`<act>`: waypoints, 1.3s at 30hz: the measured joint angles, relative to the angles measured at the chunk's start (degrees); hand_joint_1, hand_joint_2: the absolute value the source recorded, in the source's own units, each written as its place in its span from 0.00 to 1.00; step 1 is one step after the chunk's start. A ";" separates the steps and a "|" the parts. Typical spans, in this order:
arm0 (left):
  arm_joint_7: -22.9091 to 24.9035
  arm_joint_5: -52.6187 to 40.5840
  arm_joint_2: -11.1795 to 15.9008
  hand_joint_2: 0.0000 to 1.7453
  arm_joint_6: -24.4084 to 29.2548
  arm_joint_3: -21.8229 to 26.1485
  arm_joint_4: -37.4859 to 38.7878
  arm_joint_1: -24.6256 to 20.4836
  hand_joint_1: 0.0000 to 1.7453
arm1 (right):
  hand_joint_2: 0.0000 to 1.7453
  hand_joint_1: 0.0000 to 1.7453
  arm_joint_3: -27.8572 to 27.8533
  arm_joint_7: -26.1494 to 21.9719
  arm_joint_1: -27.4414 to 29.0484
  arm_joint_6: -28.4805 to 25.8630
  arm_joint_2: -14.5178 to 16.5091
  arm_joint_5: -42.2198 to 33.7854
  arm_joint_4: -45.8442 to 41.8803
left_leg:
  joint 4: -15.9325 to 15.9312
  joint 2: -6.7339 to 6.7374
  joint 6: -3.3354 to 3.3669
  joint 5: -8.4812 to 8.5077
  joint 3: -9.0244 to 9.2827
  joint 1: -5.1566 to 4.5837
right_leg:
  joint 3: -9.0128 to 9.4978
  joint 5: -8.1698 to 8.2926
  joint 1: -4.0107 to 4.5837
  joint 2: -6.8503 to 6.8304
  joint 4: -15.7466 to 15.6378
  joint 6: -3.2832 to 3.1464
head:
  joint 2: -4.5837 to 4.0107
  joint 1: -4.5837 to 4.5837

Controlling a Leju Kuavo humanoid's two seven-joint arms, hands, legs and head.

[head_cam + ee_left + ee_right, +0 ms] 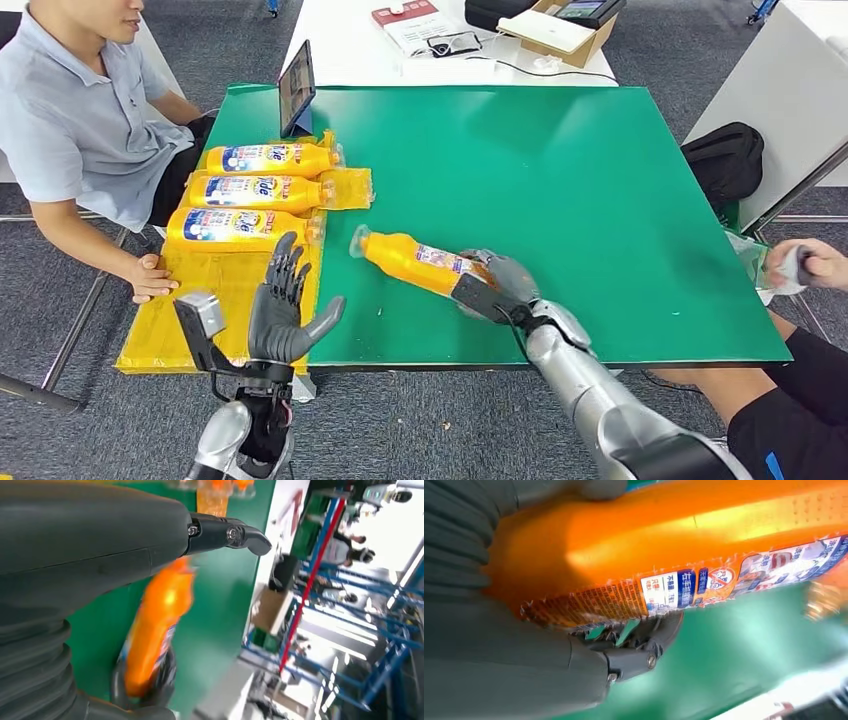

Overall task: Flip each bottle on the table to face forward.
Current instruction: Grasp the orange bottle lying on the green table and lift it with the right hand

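The right hand [497, 283] clamps the bottle [415, 261] base above the desk [560, 180]; the left hand [287, 310] hovers beside it, fingers apart. Roll the bottle label-up, keeping the grip firm.

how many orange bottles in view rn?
4. Three lie side by side on the yellow sheet at the table's left: far, middle, near. The fourth bottle is above the green mat, gripped by the right hand.

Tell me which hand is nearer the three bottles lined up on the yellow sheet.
Left. The left hand hovers open just below the bottle row; the right hand grips a separate bottle mid-table.
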 joint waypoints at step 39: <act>-4.95 0.06 2.23 1.00 -17.63 -1.90 -8.36 1.73 0.00 | 1.00 1.00 24.32 -8.33 24.59 -13.56 10.68 -18.14 -36.53 | -0.04 0.00 -0.09 -0.07 -0.07 0.04 | -0.10 -0.14 0.02 0.00 0.00 0.06 | 0.00 0.03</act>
